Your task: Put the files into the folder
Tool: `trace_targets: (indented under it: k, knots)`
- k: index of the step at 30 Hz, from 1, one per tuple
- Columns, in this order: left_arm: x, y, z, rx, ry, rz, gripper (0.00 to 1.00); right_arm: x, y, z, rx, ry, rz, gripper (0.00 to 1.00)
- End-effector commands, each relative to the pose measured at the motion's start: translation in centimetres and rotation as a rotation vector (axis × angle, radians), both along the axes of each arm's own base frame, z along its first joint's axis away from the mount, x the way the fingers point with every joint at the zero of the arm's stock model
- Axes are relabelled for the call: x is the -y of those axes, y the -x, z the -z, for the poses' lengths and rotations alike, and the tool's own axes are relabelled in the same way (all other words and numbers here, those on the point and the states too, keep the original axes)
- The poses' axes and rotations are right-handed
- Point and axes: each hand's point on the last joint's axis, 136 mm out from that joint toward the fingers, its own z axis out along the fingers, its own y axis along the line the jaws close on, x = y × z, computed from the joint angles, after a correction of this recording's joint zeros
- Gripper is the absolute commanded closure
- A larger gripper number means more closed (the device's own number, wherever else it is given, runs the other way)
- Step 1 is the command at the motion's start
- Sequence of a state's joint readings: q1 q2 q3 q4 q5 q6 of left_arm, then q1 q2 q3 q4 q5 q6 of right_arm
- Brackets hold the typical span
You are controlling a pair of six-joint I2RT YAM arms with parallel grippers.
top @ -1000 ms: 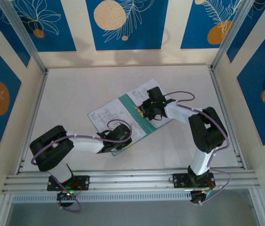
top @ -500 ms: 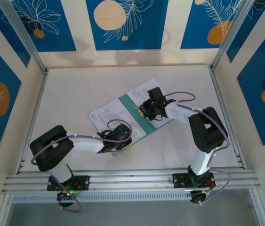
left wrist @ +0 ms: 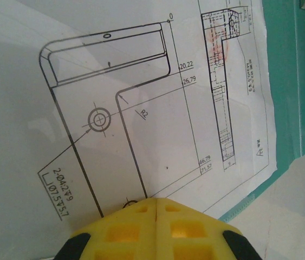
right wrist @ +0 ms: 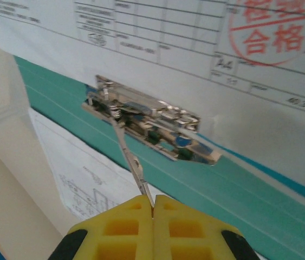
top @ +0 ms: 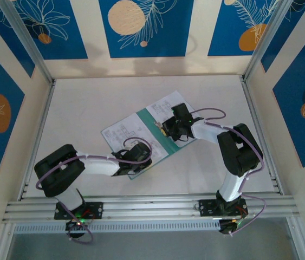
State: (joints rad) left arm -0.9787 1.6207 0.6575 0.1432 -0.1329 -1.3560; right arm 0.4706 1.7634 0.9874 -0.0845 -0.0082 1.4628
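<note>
Since the files (top: 121,134) are already laid on the opened folder (top: 153,142), near the middle of the bench (top: 87,103), the step in hand is judged to be the working of the metal clip (right wrist: 152,130) along the folder's spine (its wire lever (right wrist: 132,162) stands raised). The lever's tip is pinched by the right pincer (right wrist: 153,208), jaws pressed together on it. The left pincer (left wrist: 156,208) is closed on nothing and appears to rest on a printed sheet, probably to pin it. Next, the lever would have to be swung over so that the sheets are clamped without being shifted.
</note>
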Motion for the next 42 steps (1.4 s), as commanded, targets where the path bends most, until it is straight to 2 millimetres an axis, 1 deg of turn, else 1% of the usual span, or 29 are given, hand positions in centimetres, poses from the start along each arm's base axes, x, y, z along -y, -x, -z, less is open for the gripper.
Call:
trace_targets:
  k: [1,6,14,19,27,42]
  knots:
    - [-4.2,3.7,4.9,-0.151,-0.195,0.007,1.0,2.7,2.2,3.4,-0.079,0.092,0.027,1.0]
    - [-4.3,3.7,4.9,-0.151,-0.197,0.007,1.0,3.5,2.5,4.7,-0.066,0.119,0.043,1.0]
    - [-4.7,3.9,5.2,-0.157,-0.204,0.005,1.0,4.7,2.7,5.7,-0.045,0.16,0.078,1.0]
    - [-4.7,4.0,5.2,-0.156,-0.206,0.006,1.0,4.8,2.6,6.2,-0.032,0.165,0.093,1.0]
    - [-4.9,4.1,5.4,-0.161,-0.211,0.008,1.0,4.9,2.2,6.3,-0.014,0.159,0.119,1.0]
    - [-5.4,4.3,5.7,-0.166,-0.218,0.007,1.0,5.7,2.8,8.1,-0.067,0.197,0.137,1.0]
